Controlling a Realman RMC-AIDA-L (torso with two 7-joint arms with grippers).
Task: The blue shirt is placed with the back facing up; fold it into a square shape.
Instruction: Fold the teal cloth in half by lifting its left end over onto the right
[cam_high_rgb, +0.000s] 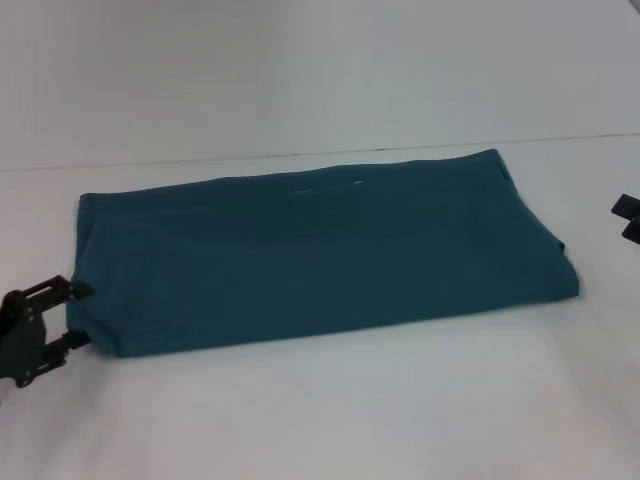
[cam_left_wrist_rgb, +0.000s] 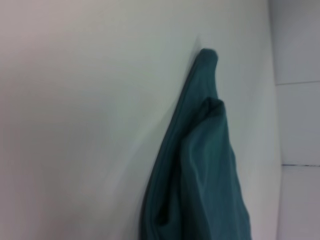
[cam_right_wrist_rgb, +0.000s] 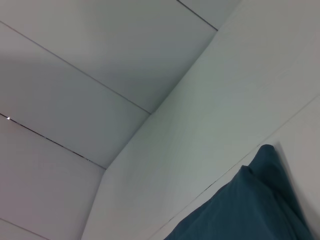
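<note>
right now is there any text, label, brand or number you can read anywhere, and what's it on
None can be read.
blue shirt: plain fabric showing, no print; a small pale mark near its far edge is too small to read.
left hand and table: no markings.

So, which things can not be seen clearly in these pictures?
- Left gripper: head view, cut off by the frame edge beside the blue shirt; contact with the cloth unclear.
- Right gripper: head view, only a tip shows; the edge hides the rest.
- Shirt's underside: hidden in all views by its own folded layers.
</note>
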